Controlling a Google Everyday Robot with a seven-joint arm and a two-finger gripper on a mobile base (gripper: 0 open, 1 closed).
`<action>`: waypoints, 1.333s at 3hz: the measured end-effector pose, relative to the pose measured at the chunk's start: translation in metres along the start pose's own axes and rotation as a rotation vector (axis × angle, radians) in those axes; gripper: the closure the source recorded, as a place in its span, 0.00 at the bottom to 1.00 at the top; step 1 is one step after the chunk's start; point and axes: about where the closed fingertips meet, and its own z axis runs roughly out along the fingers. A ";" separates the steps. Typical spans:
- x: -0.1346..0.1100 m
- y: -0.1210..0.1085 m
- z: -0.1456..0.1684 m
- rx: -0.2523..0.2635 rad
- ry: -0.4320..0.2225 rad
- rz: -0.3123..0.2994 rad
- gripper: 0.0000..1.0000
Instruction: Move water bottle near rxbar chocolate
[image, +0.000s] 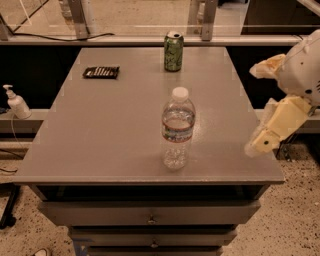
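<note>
The water bottle (177, 127) is clear ribbed plastic with a white cap and a band label. It stands upright on the grey table (100, 130), near the front middle. The rxbar chocolate (101, 72) is a flat dark bar lying at the table's far left. My gripper (251, 110) comes in from the right, at the table's right edge and level with the bottle. Its two pale fingers (272, 131) are spread wide and hold nothing. It is well to the right of the bottle and does not touch it.
A green soda can (173, 51) stands at the far middle of the table. A small white pump bottle (16, 102) sits on a ledge to the left, off the table. Drawers (150, 217) run below the table's front edge.
</note>
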 end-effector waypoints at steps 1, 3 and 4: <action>-0.028 0.030 0.038 -0.108 -0.188 0.010 0.00; -0.094 0.055 0.089 -0.266 -0.563 0.042 0.00; -0.114 0.048 0.100 -0.281 -0.684 0.083 0.16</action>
